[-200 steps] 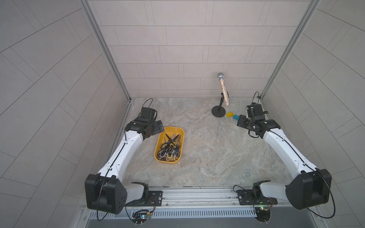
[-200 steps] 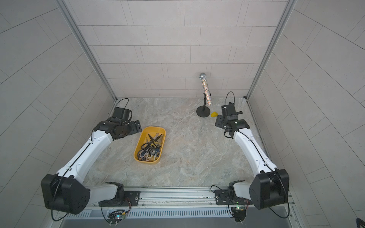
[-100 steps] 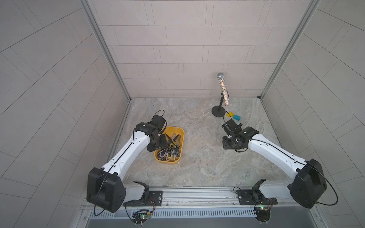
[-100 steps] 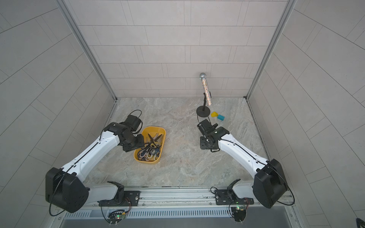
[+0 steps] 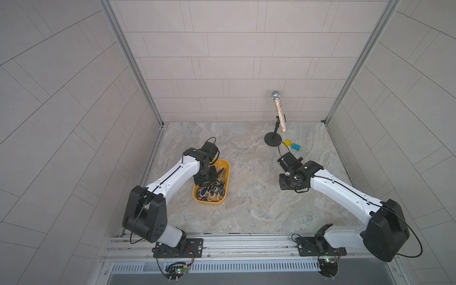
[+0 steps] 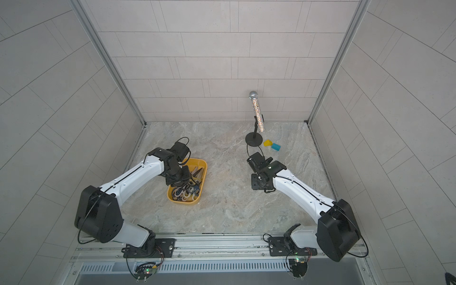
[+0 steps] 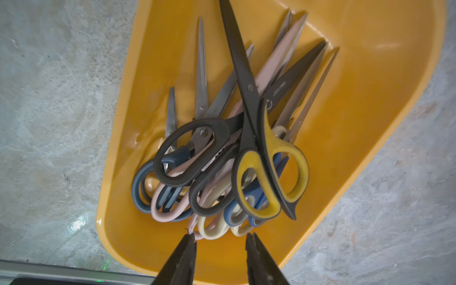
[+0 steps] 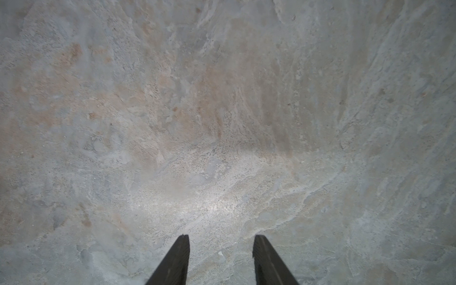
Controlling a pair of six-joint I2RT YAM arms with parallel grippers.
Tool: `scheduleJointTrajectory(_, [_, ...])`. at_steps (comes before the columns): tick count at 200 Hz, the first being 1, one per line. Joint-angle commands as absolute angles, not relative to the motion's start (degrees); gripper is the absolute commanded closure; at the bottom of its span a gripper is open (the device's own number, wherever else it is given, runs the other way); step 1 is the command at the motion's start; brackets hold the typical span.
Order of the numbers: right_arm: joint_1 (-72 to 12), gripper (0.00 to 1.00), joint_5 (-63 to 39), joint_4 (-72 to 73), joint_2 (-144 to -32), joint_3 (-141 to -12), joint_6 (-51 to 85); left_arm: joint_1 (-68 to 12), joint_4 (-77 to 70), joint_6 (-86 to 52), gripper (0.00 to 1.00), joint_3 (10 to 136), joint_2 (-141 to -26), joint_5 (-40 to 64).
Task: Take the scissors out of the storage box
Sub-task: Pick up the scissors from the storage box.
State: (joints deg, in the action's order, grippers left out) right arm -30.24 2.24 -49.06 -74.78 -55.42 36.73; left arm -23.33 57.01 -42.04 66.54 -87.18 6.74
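The scissors are all lying heaped in the yellow storage box — left gripper is hovering right at their handle end, jaws partly apart, gripping nothing. Right gripper is hanging over the table — jaws apart, empty.

Scissors in yellow storage box

Left arm extended forward, left fingers parted, right arm stretched inward, right fingers parted
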Motion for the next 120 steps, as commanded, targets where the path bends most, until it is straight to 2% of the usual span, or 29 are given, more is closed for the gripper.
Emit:
scheduleJointTrajectory(1, [-30.53,0.53,3.93,-48.87,-73.17,-54.75,36.86,-23.96,56.47,-43.94,0.60,68.28,-89.68,4.89])
scheduleJointTrajectory(104, [-30.50,0.53,2.95,-46.50,-75.40,-53.53,33.27,-26.08,53.18,-46.12,0.66,67.50,-95.76,3.24])
scheduleJointTrajectory(120, [-30.50,0.53,2.44,-46.49,-76.08,-53.69,32.71,-26.07,52.51,-46.30,0.70,67.48,-96.51,3.30])
